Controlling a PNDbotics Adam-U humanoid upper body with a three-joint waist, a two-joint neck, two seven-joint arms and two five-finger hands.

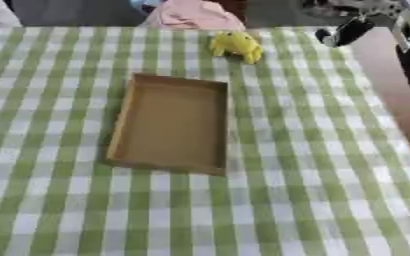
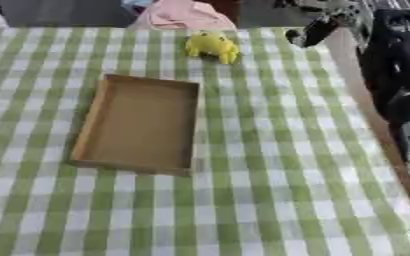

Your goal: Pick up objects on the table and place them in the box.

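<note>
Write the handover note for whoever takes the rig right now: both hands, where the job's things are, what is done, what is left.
Right hand: raised at the table's far right edge, near the top of the view, holding nothing; whether its fingers are open or curled cannot be told.
Left hand: not in view.
Box: open, on the green checked tablecloth near the middle, nothing in it.
Yellow toy: on the cloth beyond the box's far right corner, apart from it, untouched.
Done: nothing placed yet.
Left: pick up the yellow toy and put it in the box. The right hand is the nearer one, so it looks the likelier choice.
</note>
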